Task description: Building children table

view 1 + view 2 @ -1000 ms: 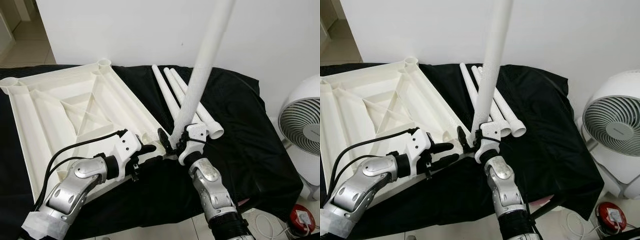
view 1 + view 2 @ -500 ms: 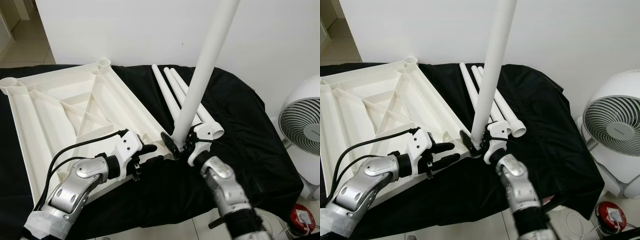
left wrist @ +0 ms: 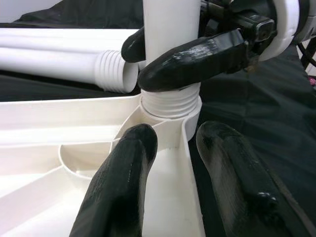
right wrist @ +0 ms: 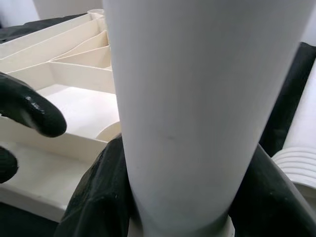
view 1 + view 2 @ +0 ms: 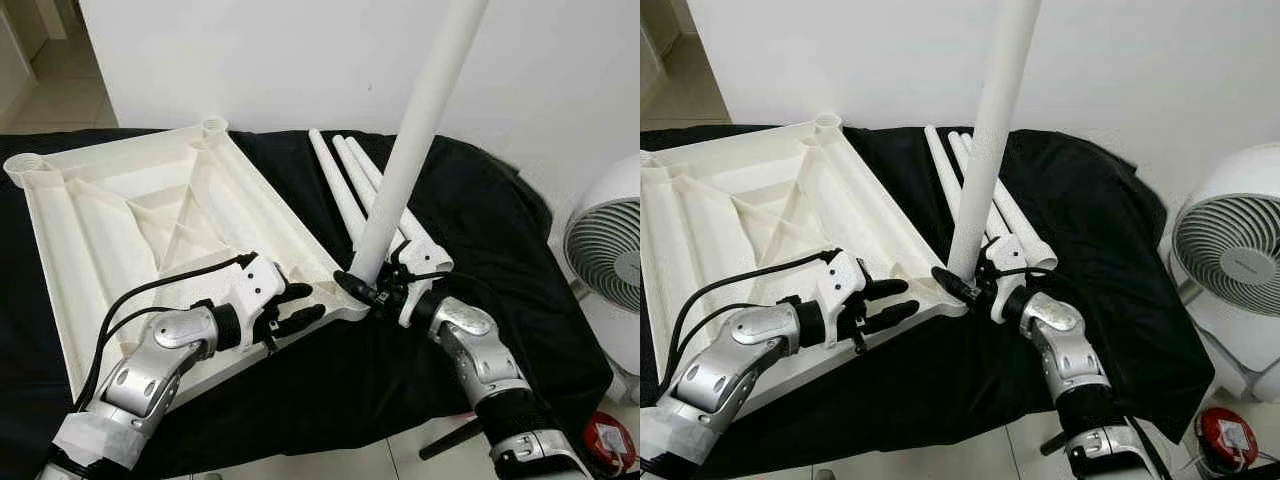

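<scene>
The white tabletop (image 5: 130,210) lies upside down on a black cloth. My right gripper (image 5: 372,290) is shut on a long white table leg (image 5: 410,160), which stands nearly upright and leans a little to the right. Its threaded lower end sits in the corner socket (image 3: 170,116) at the tabletop's near right corner. My left gripper (image 5: 300,305) is open, with its fingers (image 3: 123,177) either side of that corner's rim, just below the socket. In the right wrist view both black fingers press the leg (image 4: 187,98).
Three more white legs (image 5: 345,180) lie side by side on the cloth behind the held one. A white fan (image 5: 610,260) stands on the floor at the right, with a red object (image 5: 610,440) below it. A white wall rises behind.
My right arm has swung out to the right while still gripping the leg. The leg's lower end has settled onto the corner socket. The left gripper has stayed by the corner.
</scene>
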Tool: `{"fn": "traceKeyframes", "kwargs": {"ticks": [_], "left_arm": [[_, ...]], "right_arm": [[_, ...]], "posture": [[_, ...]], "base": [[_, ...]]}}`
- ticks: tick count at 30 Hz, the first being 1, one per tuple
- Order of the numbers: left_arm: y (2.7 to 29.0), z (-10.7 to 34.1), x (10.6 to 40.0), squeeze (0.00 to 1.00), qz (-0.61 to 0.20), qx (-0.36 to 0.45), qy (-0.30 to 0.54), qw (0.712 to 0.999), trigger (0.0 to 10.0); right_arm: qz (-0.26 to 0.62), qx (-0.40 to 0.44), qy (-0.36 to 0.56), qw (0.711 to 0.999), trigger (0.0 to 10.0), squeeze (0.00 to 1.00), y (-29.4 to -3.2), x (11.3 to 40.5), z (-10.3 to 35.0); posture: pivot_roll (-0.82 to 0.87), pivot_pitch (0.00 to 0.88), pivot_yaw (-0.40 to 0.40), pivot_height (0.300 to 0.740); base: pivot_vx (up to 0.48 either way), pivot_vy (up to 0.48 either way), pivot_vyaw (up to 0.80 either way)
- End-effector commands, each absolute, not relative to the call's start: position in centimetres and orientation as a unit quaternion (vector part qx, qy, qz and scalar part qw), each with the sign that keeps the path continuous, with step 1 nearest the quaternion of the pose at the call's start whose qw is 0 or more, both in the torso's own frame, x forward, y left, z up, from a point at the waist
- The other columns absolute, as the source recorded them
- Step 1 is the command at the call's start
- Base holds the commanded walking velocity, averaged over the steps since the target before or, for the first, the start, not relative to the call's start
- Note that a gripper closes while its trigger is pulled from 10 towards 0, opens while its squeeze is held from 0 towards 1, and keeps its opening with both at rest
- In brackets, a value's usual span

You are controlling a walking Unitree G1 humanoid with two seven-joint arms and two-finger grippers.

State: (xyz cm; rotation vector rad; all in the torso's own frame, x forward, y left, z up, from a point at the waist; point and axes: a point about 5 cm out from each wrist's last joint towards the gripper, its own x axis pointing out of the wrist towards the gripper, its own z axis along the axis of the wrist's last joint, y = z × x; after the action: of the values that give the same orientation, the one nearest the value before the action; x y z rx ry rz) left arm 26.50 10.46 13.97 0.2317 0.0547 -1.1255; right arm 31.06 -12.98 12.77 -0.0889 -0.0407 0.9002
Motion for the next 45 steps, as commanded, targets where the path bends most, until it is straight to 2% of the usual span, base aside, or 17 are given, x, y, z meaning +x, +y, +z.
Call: {"fn": "traceKeyframes", "kwargs": {"ticks": [1,3,4,8,14,21,29,33,34,38,39,41,42,43,45], "left_arm": [[10.3,13.9,26.6,0.00,-0.532,0.114,0.026,0.839,10.0],[10.3,13.9,26.6,0.00,-0.530,0.110,0.027,0.841,10.0],[10.2,13.9,26.8,0.00,-0.527,0.112,0.025,0.842,10.0],[10.2,13.9,26.8,0.00,-0.527,0.113,0.024,0.842,10.0],[10.5,14.0,27.8,0.00,-0.505,0.113,0.023,0.855,10.0],[10.3,14.1,27.8,0.00,-0.509,0.112,0.016,0.853,10.0],[9.9,14.0,28.0,0.00,-0.522,0.114,0.015,0.845,10.0],[9.8,13.9,28.3,0.00,-0.514,0.108,0.015,0.851,10.0],[9.8,13.6,28.4,0.00,-0.502,0.104,0.019,0.858,10.0],[9.9,13.3,28.4,0.00,-0.491,0.111,0.022,0.864,10.0],[10.2,13.2,28.4,0.00,-0.489,0.113,0.023,0.864,10.0],[10.4,13.1,28.3,0.00,-0.489,0.114,0.023,0.865,10.0],[10.6,13.1,28.3,0.00,-0.489,0.114,0.023,0.864,10.0],[11.0,13.0,28.3,0.00,-0.483,0.117,0.023,0.867,10.0],[11.4,12.9,28.3,0.00,-0.478,0.120,0.023,0.870,10.0]], "right_arm": [[0.448,-0.049,-0.005,0.893,0.0,0.00,-13.2,30.9,12.2],[0.451,-0.050,-0.002,0.891,0.0,0.00,-13.2,30.9,12.1],[0.441,-0.052,0.000,0.896,10.0,0.00,-13.3,31.0,11.9],[0.430,-0.049,-0.001,0.901,10.0,0.00,-13.3,31.1,11.9],[0.358,-0.039,-0.008,0.933,10.0,0.00,-13.3,31.6,11.7],[0.287,-0.020,-0.011,0.958,10.0,0.00,-13.3,31.2,11.2],[0.233,0.002,-0.027,0.972,10.0,0.00,-11.3,29.9,11.4],[0.203,0.021,-0.028,0.979,10.0,0.00,-10.0,29.4,11.5],[0.216,0.030,-0.027,0.975,10.0,0.00,-8.6,29.0,11.4],[0.223,0.043,-0.025,0.974,10.0,0.00,-7.8,28.9,11.3],[0.222,0.046,-0.026,0.974,10.0,0.32,-7.5,29.0,11.4],[0.220,0.046,-0.027,0.974,10.0,0.32,-7.4,29.1,11.6],[0.217,0.046,-0.028,0.975,10.0,0.71,-7.2,29.1,11.8],[0.222,0.049,-0.030,0.973,10.0,1.00,-7.1,29.2,11.9],[0.224,0.052,-0.030,0.973,10.0,1.00,-7.0,29.1,12.0]], "posture": [[0.00,0.000,-0.063,0.740],[0.00,0.000,-0.066,0.740],[0.00,0.000,-0.064,0.740],[0.00,0.000,-0.064,0.740],[0.00,0.000,-0.060,0.740],[-0.02,0.000,-0.047,0.740],[-0.03,0.000,-0.058,0.740],[-0.03,0.000,-0.063,0.740],[-0.02,0.000,-0.069,0.740],[-0.01,0.000,-0.078,0.740],[-0.01,0.000,-0.078,0.740],[-0.01,0.000,-0.078,0.740],[-0.01,0.000,-0.078,0.740],[0.00,0.000,-0.076,0.740],[0.00,0.000,-0.076,0.740]], "base": [[0.000,0.000,0.00],[0.000,0.000,0.00],[0.000,0.000,0.00],[0.000,0.000,0.00],[0.000,0.000,0.00],[0.000,0.000,0.00],[0.000,0.000,0.00],[0.000,0.000,0.00],[0.000,0.000,0.00],[0.000,0.000,0.00],[0.000,0.000,0.00],[0.000,0.000,0.00],[0.000,0.000,0.00],[0.000,0.000,0.00],[0.000,0.000,0.00]]}}
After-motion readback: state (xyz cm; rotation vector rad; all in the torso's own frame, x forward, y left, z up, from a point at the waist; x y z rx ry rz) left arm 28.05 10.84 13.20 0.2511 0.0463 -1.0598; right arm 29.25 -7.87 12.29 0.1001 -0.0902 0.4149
